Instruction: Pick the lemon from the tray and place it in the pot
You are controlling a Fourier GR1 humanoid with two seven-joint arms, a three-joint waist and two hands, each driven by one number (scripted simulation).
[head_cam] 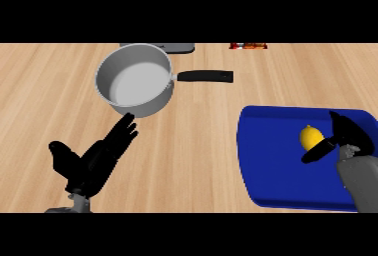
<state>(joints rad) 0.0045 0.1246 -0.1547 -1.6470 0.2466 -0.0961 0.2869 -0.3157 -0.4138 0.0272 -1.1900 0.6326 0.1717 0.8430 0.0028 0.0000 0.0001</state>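
Note:
A yellow lemon (311, 136) lies on the blue tray (277, 165) at the right. My right hand (345, 134) hovers just right of the lemon, fingers curved toward its far side and the thumb stretched out below it, not closed on it. A silver pot (135, 80) with a black handle (205, 76) stands at the upper left, with nothing inside. My left hand (94, 159) rests open at the lower left, fingertips pointing toward the pot's near wall.
A dark grey object (177, 47) and a red-orange item (248, 46) sit at the counter's far edge. Bare wooden counter (199, 145) lies between the pot and the tray.

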